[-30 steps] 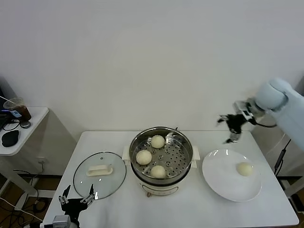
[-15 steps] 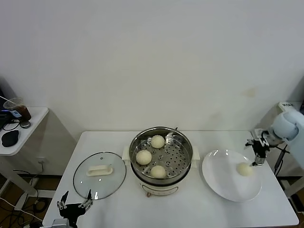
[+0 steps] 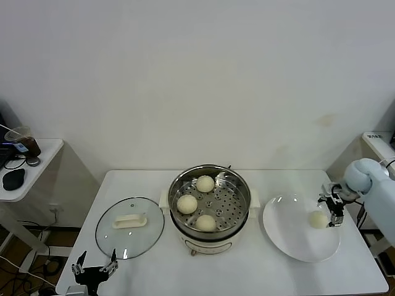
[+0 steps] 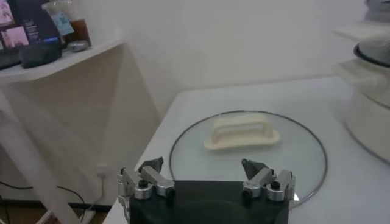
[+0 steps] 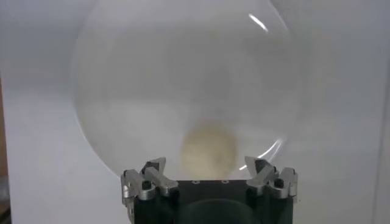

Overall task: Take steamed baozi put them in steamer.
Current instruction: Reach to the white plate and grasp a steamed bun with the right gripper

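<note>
Three cream-white baozi (image 3: 205, 183) (image 3: 187, 204) (image 3: 206, 222) lie in the steel steamer (image 3: 239, 188) on its cream pot base at the table's middle. A fourth baozi (image 3: 318, 219) lies on the white plate (image 3: 290, 237) at the right. My right gripper (image 3: 332, 209) is open just right of that baozi, close above the plate. In the right wrist view the baozi (image 5: 209, 150) lies between the spread fingers of the gripper (image 5: 209, 172), untouched. My left gripper (image 3: 94, 270) is open and empty at the table's front left, near the glass lid (image 3: 129, 227).
The glass lid with its white handle (image 4: 241, 132) lies flat left of the steamer. A side shelf (image 3: 21, 169) with a cup and dark items stands far left. The table's right edge runs just past the plate.
My right gripper came down from high behind the plate to just right of the baozi. The left gripper sank slightly toward the front edge. The baozi have not moved.
</note>
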Controlling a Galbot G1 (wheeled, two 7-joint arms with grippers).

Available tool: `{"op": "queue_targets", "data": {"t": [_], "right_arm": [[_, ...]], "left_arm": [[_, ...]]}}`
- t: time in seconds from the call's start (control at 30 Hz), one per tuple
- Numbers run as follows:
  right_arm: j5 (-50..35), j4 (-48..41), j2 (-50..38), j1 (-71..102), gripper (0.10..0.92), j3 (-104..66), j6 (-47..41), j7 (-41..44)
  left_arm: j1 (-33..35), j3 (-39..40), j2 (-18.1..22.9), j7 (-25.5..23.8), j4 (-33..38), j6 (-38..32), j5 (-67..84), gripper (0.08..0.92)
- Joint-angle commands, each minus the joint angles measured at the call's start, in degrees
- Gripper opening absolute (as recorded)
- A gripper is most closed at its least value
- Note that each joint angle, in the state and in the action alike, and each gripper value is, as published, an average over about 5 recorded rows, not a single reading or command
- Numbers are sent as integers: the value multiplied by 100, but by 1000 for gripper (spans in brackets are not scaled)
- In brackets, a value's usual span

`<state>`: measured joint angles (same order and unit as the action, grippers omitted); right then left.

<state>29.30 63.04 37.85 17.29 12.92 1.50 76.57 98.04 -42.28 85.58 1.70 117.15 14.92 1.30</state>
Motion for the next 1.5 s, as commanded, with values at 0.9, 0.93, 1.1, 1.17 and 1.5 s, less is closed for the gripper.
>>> {"op": "queue_targets", "data": {"t": [0.9, 0.93, 1.1, 1.17, 1.5], "right_arm": [[608, -1240, 699, -206, 823, 79, 713, -203], [620, -1264, 721, -207, 823, 68, 703, -227], [665, -1415, 814, -230, 823, 15, 640, -329], [656, -1442, 821, -239, 818, 8, 632, -320], [546, -1365, 746, -269, 586, 47, 619, -253]], "left_arm": [[-114, 79, 22, 23, -134, -18, -91, 823], [-115, 76, 22, 24, -136, -18, -90, 823], [-106, 70, 29, 27, -148, -19, -86, 823], [-102, 70, 33, 28, -153, -20, -86, 823], [-165, 82, 37, 45, -202, -19, -85, 823]]}}
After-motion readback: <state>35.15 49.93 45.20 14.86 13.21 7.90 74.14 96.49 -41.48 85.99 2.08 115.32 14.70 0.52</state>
